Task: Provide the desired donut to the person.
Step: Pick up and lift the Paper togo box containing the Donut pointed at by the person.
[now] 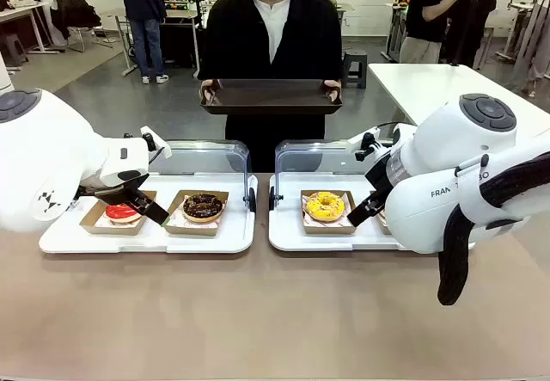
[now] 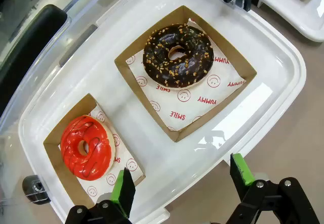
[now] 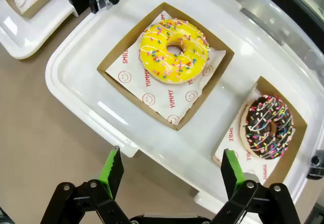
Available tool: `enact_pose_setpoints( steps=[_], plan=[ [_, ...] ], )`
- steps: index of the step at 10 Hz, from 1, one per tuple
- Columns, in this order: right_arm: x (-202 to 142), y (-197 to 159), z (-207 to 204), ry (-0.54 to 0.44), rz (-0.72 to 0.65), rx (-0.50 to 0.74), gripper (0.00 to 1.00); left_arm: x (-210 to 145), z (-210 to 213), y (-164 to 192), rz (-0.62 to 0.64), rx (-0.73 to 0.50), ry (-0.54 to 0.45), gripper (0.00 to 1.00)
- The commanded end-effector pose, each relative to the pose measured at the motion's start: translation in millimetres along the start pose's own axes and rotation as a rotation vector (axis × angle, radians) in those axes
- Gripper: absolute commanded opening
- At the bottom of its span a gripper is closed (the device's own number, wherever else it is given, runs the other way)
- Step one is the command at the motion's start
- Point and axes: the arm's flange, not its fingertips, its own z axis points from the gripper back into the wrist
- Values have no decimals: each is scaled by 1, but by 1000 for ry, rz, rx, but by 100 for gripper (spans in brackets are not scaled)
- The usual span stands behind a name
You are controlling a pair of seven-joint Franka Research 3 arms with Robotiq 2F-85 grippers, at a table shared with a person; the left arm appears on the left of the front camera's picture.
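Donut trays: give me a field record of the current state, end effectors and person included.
left tray: red-glazed donut, chocolate nut donut
right tray: yellow sprinkle donut, chocolate sprinkle donut
left end effector: open, over left tray's edge, holding nothing
right end effector: open, over right tray's edge, holding nothing
person: far side, holding a dark serving tray in both hands

Four donuts [image 2: 177, 55], four cardboard boxes [image 2: 228, 52], two white trays [image 1: 234, 226], one black tray [image 1: 271, 97]
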Motion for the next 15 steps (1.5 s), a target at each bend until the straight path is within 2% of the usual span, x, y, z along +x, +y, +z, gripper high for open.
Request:
enact_pose_setpoints(
  steps=[1, 15],
  plan=[
    [0, 0, 0, 0, 0, 0, 100, 0, 0, 0, 0, 0, 0, 100],
    [0, 0, 0, 0, 0, 0, 100, 0, 0, 0, 0, 0, 0, 100]
  ],
)
